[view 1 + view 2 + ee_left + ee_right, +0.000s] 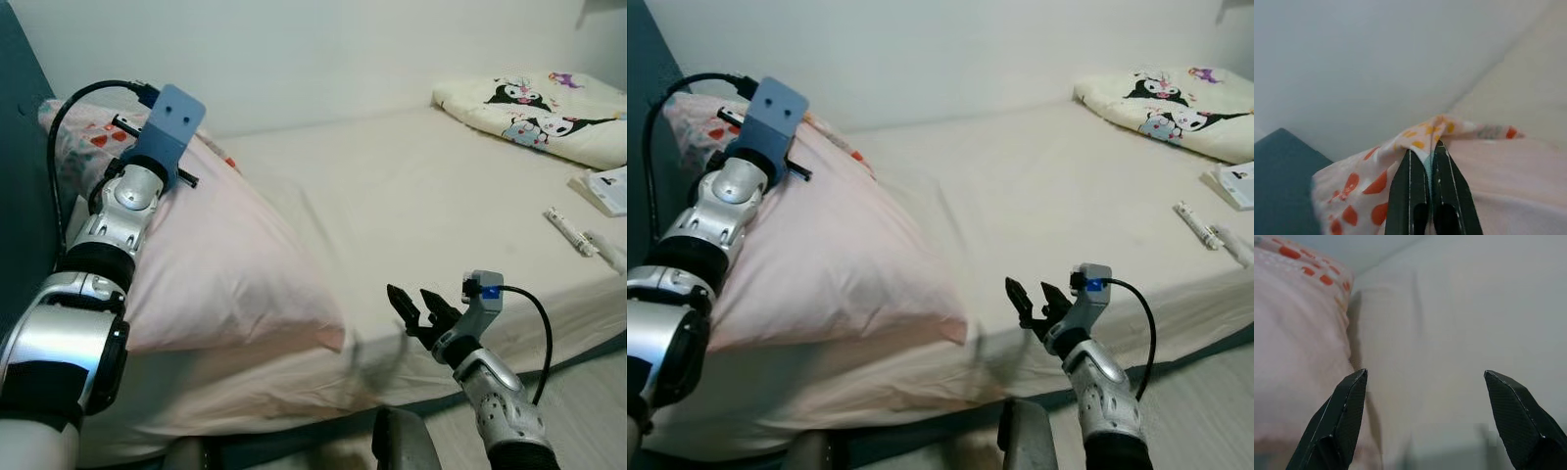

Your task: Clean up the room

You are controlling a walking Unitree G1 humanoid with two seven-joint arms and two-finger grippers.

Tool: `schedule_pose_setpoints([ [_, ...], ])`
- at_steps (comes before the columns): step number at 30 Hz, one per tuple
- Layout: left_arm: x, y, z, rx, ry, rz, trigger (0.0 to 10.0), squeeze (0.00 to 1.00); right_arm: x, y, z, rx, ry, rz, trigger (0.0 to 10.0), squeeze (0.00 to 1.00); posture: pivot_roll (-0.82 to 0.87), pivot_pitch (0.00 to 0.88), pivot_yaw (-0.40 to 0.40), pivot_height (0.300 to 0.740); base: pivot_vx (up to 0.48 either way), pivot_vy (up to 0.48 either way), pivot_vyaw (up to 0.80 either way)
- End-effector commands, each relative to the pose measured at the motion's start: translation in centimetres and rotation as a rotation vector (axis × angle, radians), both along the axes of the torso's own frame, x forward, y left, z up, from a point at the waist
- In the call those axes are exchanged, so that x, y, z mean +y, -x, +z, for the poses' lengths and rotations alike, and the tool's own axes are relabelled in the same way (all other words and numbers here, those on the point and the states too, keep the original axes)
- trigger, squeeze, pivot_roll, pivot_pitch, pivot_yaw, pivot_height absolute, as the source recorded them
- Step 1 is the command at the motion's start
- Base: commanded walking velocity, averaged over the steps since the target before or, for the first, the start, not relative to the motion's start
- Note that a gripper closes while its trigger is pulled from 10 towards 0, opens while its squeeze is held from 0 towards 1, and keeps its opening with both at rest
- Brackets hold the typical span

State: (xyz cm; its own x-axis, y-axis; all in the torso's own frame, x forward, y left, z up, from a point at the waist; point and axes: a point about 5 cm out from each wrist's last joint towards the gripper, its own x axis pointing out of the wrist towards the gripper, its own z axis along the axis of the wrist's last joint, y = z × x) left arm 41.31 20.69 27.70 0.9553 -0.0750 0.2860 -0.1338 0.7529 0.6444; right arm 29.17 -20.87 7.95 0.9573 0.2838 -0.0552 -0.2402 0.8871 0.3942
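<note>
The wide bed with its cream fitted sheet (421,196) takes up most of the scene and runs back to a plain white wall. At its head end, on the robot's left, lies the large pale pink pillow with an orange-spotted border (225,264), its near corner reaching toward the mattress edge. At the far right corner of the bed rests a folded cream blanket printed with black-and-white cartoon figures (539,103). Near it, on the sheet by the right edge, lie a white booklet (607,188) and a small white tube-shaped item (568,230) — too small to identify further.

The left gripper (1424,164) is at the pillow's far upper corner, its two black fingers pressed together on a pinch of the spotted fabric. The right gripper (419,308) hovers over the sheet just beside the pillow's near corner, its fingers spread wide and touching nothing.

Handling assessment: the pillow appears light, soft and bulky — it will likely sag and fold when lifted from one corner. A corner or seam, where the cloth bunches, offers the firmest hold; the smooth, puffed middle gives the fingers nothing to pinch. A second hold on the near corner should keep it level.
</note>
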Motion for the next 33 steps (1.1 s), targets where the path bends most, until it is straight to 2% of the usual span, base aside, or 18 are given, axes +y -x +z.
schedule_pose_setpoints([
  [1,0.7,0.1,1.8,-0.066,-0.069,0.030,0.0,0.00,0.4,0.6,0.1,0.007,-0.007,0.008,10.0,0.00,-0.10,0.118,0.061,0.471,0.000,0.000,0.00],
  [5,1.3,0.1,1.7,-0.051,-0.119,0.062,0.0,0.00,0.2,1.8,0.2,0.013,-0.007,-0.003,10.0,0.00,-0.10,0.148,0.069,0.471,0.000,0.000,0.00],
  [7,1.7,0.1,1.7,-0.032,-0.195,0.101,0.0,0.00,0.0,2.9,0.4,0.013,-0.005,-0.012,10.0,0.00,-0.11,0.206,0.084,0.471,0.000,0.000,0.00],
  [8,1.7,0.1,1.7,-0.032,-0.195,0.101,0.0,0.00,0.0,2.9,0.4,0.013,-0.005,-0.012,10.0,0.00,-0.11,0.206,0.084,0.471,0.000,0.000,0.00],
  [11,2.4,0.1,1.6,-0.010,-0.271,0.150,0.0,0.00,-0.2,3.7,0.8,0.015,-0.003,-0.029,10.0,0.00,-0.12,0.230,0.089,0.471,0.000,0.000,0.00],
  [12,3.2,0.2,1.7,0.004,-0.293,0.189,0.0,0.00,-0.2,3.9,1.0,0.015,-0.005,-0.034,10.0,0.00,-0.12,0.251,0.087,0.471,0.000,0.000,0.00],
  [13,3.2,0.2,1.7,0.004,-0.293,0.189,0.0,0.00,-0.2,3.9,1.0,0.015,-0.005,-0.034,10.0,0.00,-0.12,0.251,0.087,0.471,0.000,0.000,0.00],
  [15,5.2,0.6,2.1,0.018,-0.314,0.277,0.0,0.00,0.2,4.2,1.5,0.013,-0.008,-0.034,10.0,0.00,-0.12,0.271,0.084,0.471,0.000,0.000,0.00],
  [16,5.2,0.6,2.1,0.018,-0.314,0.277,0.0,0.00,0.2,4.2,1.5,0.013,-0.008,-0.034,10.0,0.00,-0.12,0.271,0.084,0.471,0.000,0.000,0.00],
  [18,7.6,1.3,2.7,0.032,-0.350,0.367,0.0,0.00,0.7,4.3,2.1,0.009,-0.012,-0.015,10.0,0.00,-0.10,0.295,0.071,0.471,0.000,0.000,0.00],
  [20,7.6,1.3,2.7,0.032,-0.350,0.367,0.0,0.00,0.7,4.3,2.1,0.009,-0.012,-0.015,10.0,0.00,-0.10,0.295,0.071,0.471,0.000,0.000,0.00],
  [21,8.5,1.6,3.4,0.041,-0.347,0.385,0.0,0.00,1.0,4.3,2.6,0.006,-0.013,-0.004,10.0,0.00,-0.10,0.301,0.067,0.471,0.000,0.000,0.00],
  [22,8.5,1.6,3.4,0.041,-0.347,0.385,0.0,0.00,1.0,4.3,2.6,0.006,-0.013,-0.004,10.0,0.00,-0.10,0.301,0.067,0.471,0.000,0.000,0.00],
  [24,9.4,2.1,5.4,0.007,-0.538,0.461,0.0,0.00,1.2,4.0,3.3,-0.002,-0.014,0.004,10.0,0.00,-0.09,0.300,0.064,0.471,0.000,0.000,0.00],
  [25,9.7,2.3,6.2,-0.010,-0.601,0.488,0.0,0.00,1.2,4.0,3.5,-0.003,-0.016,0.004,10.0,0.00,-0.09,0.300,0.064,0.471,0.000,0.000,0.00],
  [28,10.3,2.6,7.2,-0.028,-0.622,0.526,0.0,0.00,1.1,4.0,3.6,-0.005,-0.017,0.003,10.0,0.00,-0.08,0.297,0.063,0.471,0.000,0.000,0.00],
  [31,11.1,3.5,9.9,-0.092,-0.685,0.602,0.0,0.00,1.2,4.1,3.9,-0.005,-0.018,-0.002,10.0,0.00,-0.07,0.288,0.067,0.471,0.000,0.000,0.00],
  [33,11.5,3.8,10.8,-0.109,-0.693,0.630,0.0,0.00,1.2,4.1,3.9,-0.006,-0.020,-0.002,10.0,0.00,-0.06,0.284,0.071,0.471,0.000,0.000,0.00],
])
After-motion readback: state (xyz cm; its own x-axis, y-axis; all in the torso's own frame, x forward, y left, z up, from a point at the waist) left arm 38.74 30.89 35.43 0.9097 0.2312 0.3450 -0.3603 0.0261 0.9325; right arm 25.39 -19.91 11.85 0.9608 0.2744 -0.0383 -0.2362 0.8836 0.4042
